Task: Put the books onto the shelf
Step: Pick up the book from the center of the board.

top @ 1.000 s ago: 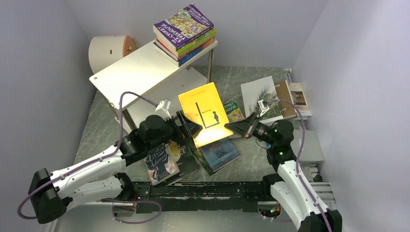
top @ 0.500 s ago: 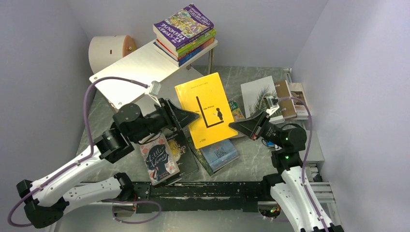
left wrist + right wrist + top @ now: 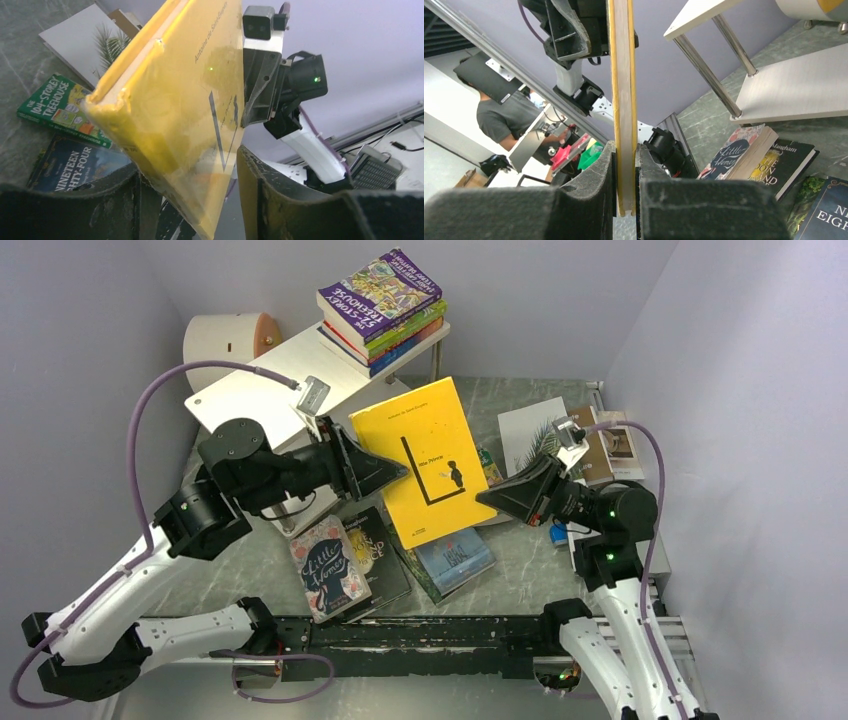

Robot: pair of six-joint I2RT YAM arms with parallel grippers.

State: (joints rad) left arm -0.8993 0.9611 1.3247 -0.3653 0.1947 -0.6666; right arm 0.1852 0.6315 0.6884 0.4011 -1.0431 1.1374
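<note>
- Grey-green marbled table (image 3: 530,570), plain lavender walls on three sides.
- shelf (image 3: 262,375): white two-tier rack at the table's back left, top board mostly bare.
- white cylinder (image 3: 225,345) with a peach end lies behind the shelf, against the wall.
- stack of books (image 3: 385,300) lies flat on the shelf's top board at its far end, purple Treehouse cover on top.
- yellow book (image 3: 420,460) is in the air just right of the shelf, tilted, cover facing up, spanning between the two grippers.
- white palm-leaf book (image 3: 525,435) and brown book (image 3: 592,445) lie flat on the table well right of the shelf.
- Little Women (image 3: 328,575), black book (image 3: 375,550) and Nineteen Eighty-Four (image 3: 455,558) lie on the table in front of the shelf, overlapping; green Treehouse book (image 3: 60,107) sits under the yellow one.
- right gripper (image 3: 485,498): jaws clamped tight on the yellow book's right edge (wrist view shows both pads flush on the covers).
- left gripper (image 3: 385,472): jaws about half apart, straddling the middle of the book's left edge; can't tell if the pads actually bite.
</note>
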